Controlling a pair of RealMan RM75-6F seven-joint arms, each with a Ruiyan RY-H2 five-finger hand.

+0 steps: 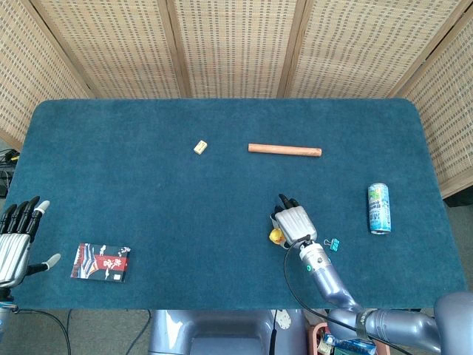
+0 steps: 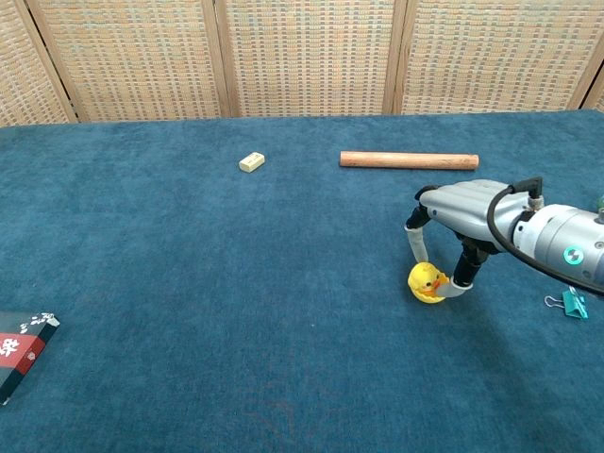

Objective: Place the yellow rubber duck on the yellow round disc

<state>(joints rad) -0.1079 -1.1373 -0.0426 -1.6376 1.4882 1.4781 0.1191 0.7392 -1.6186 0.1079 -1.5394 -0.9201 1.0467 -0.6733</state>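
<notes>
The yellow rubber duck (image 2: 427,280) sits low on the blue cloth at the right, with a sliver of the yellow disc (image 2: 421,296) showing under it. My right hand (image 2: 462,212) arches over the duck, a finger (image 2: 416,244) behind it and the thumb at its front, pinching it. From the head view most of the duck (image 1: 276,236) shows beside my right hand. My left hand (image 1: 15,244) hovers at the table's left edge, fingers spread, holding nothing.
A wooden rod (image 2: 409,159) lies beyond the right hand, a small beige block (image 2: 251,162) further left. A drink can (image 1: 378,208) lies at the right, a blue binder clip (image 2: 569,301) next to the right wrist. A red-and-black box (image 1: 100,262) sits near the left hand.
</notes>
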